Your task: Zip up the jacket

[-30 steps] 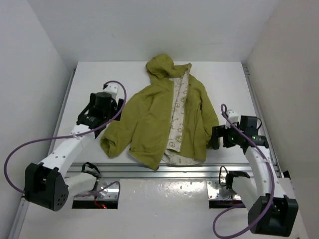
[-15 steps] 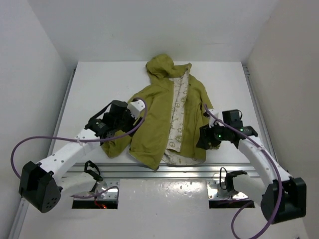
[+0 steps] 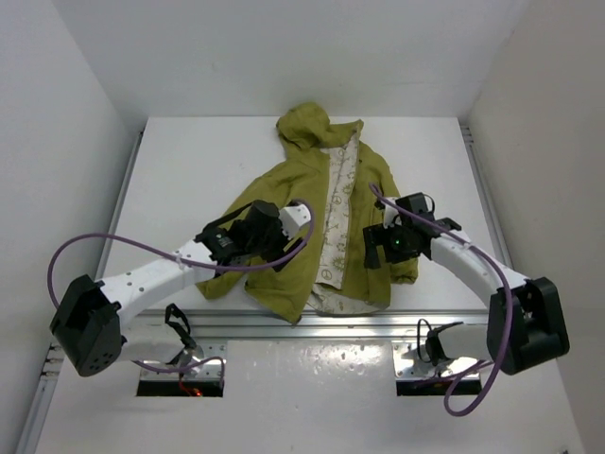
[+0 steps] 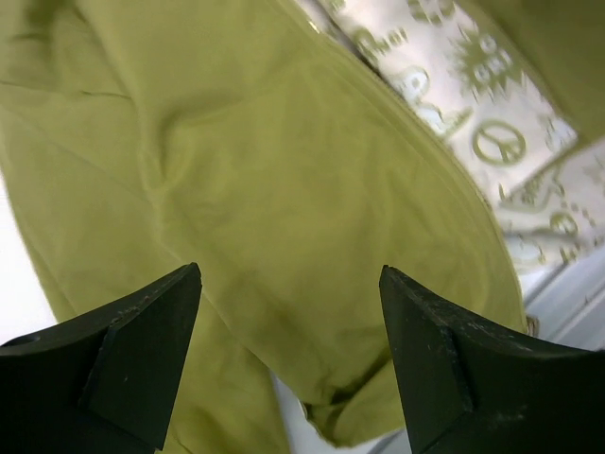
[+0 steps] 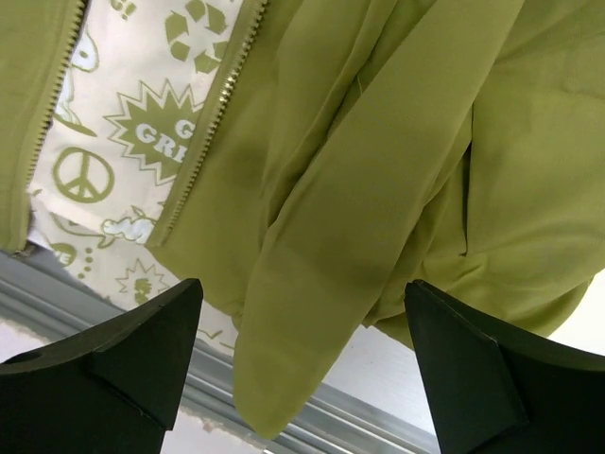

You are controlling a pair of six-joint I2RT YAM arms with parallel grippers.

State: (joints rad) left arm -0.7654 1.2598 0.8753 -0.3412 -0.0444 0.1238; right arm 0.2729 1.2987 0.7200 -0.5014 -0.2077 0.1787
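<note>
At the near edge a metal rail (image 3: 284, 328) runs along the white table (image 3: 189, 161). The hem of the jacket (image 3: 293, 180) lies just beside it. The jacket rests flat in the middle of the table, front up, hem near and hood far.

It is unzipped. The two olive front panels stand apart, and a strip of cream lining (image 3: 337, 213) printed with pale green motifs shows between them from collar to hem.

The left gripper (image 4: 288, 274) hangs over the left front panel, towards the hem. Its fingers are spread wide with nothing between them. Only smooth olive cloth lies below it, with the lining off to its right.

The right gripper (image 5: 302, 284) hangs over the jacket's right side, level with the left one, its fingers likewise spread and empty. Below it lies the right sleeve (image 5: 321, 265), folded along the right panel, with its end short of the rail. The zipper (image 5: 213, 118) shows as a row of metal teeth along the right panel's inner edge, left of this gripper. Its other half edges the lining's far side, and the two halves are well apart.

A purple cable (image 3: 57, 274) loops from each arm.

Farthest off, the hood (image 3: 304, 126) lies crumpled, pointing at the back wall.
</note>
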